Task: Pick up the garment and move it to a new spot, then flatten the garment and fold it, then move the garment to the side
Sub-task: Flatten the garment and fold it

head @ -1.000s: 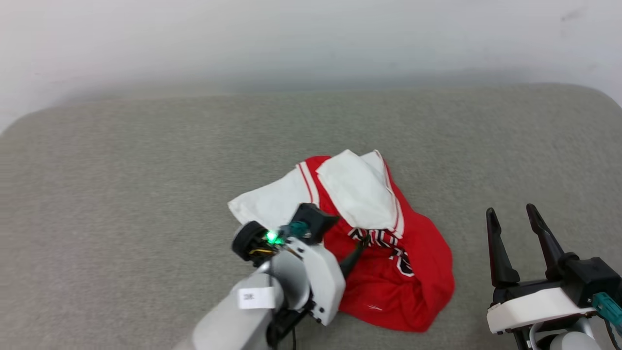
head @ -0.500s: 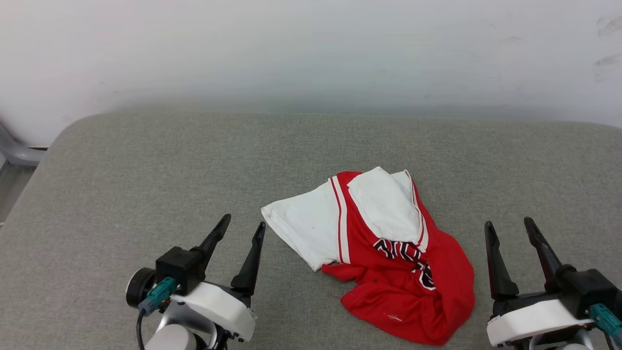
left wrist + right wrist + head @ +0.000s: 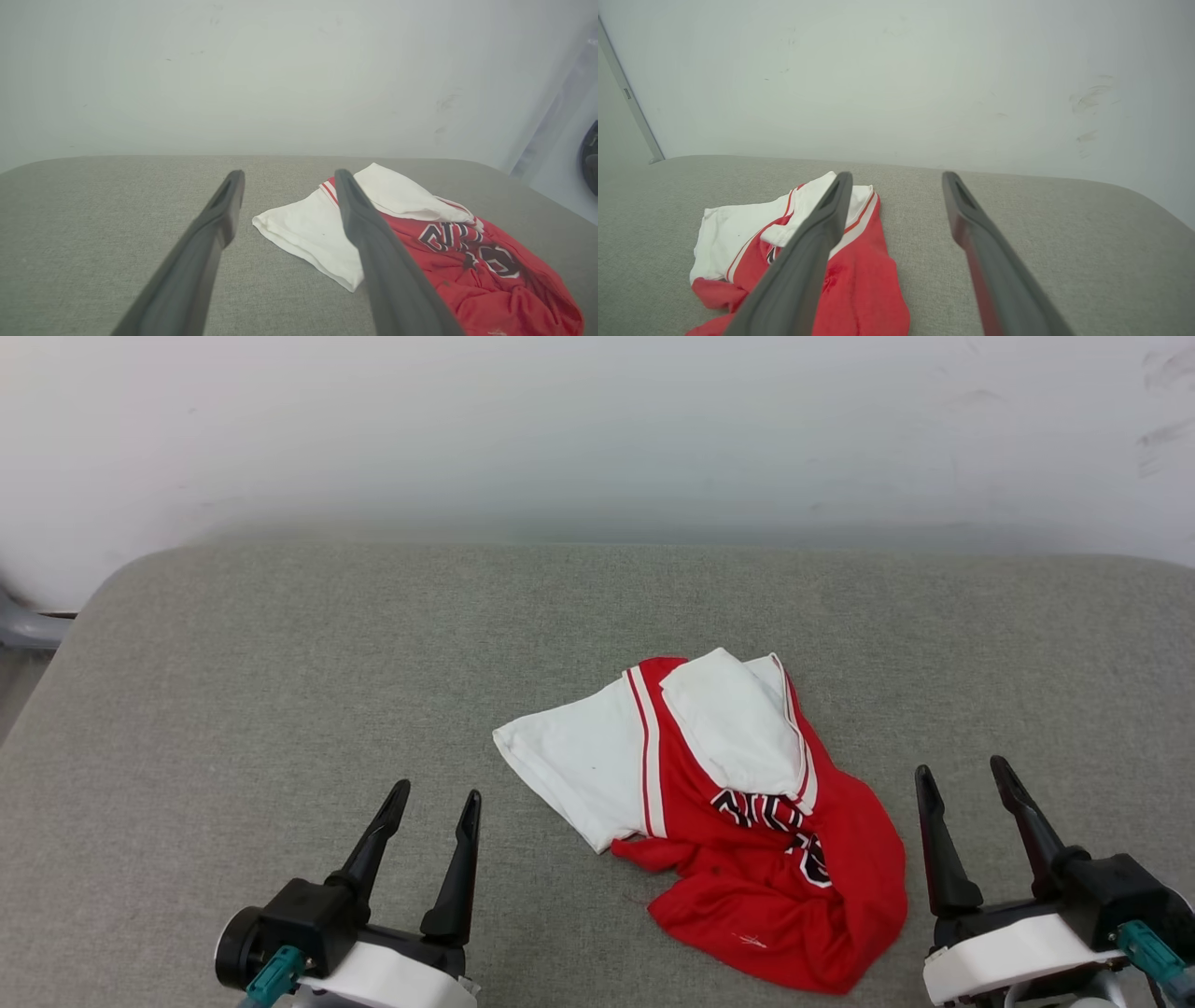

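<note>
- Jersey (image 3: 747,859): crumpled heap, mid-tabletop (image 3: 280,663), between both grippers, untouched.
- Left gripper (image 3: 439,791), right gripper (image 3: 961,765): fingers wide, empty.
- Likely step: flatten. Pinch white sleeve (image 3: 569,765) from left, red bottom edge (image 3: 775,952) from right; pull apart low, evenly.

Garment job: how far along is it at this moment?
Done: nothing that shows; the garment lies crumpled on the grey cushion, a white sleeve partly over its lettering. In hand: nothing; left gripper and right gripper hang open, clear of it. Left: flattening, folding, moving aside.
</note>
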Robot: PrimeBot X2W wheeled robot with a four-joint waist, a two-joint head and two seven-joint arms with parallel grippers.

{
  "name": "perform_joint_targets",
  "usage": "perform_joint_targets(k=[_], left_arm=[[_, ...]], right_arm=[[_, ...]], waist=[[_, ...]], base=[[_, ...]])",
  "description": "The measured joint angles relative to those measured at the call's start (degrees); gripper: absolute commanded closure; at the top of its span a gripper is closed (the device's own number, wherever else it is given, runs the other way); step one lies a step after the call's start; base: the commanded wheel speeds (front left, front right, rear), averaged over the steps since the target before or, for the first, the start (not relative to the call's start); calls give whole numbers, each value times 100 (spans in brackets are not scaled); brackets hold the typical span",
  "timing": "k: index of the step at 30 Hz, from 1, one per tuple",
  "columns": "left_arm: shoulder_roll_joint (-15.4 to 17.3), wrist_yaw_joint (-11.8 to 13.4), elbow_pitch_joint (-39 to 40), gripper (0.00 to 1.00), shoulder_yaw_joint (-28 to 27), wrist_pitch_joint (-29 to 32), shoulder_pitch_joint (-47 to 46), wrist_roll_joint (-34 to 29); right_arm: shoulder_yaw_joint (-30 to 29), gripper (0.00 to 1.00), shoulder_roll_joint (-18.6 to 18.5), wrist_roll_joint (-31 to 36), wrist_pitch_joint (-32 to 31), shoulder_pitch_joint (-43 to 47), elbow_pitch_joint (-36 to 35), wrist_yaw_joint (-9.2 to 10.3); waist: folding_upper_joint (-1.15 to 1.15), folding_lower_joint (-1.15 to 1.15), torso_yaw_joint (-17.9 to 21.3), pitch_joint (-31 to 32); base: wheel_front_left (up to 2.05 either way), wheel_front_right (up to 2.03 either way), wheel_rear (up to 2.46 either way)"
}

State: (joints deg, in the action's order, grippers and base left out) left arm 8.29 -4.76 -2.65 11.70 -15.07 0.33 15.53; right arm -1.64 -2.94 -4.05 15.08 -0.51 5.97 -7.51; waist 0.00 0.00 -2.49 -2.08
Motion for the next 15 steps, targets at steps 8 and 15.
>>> perform_joint_targets(k=[8, 15], left_arm=[[-253, -218, -58, 0, -256, 0, 64, -285], [-343, -258, 101, 0, -328, 0, 7, -433]], right_arm=[[21, 0, 0, -31, 0, -3, 14, 0], [145, 0, -2, 120, -2, -105, 166, 0]], waist=[[0, 0, 18, -22], [0, 0, -44, -86]], base=[[0, 0, 0], [0, 0, 0]])
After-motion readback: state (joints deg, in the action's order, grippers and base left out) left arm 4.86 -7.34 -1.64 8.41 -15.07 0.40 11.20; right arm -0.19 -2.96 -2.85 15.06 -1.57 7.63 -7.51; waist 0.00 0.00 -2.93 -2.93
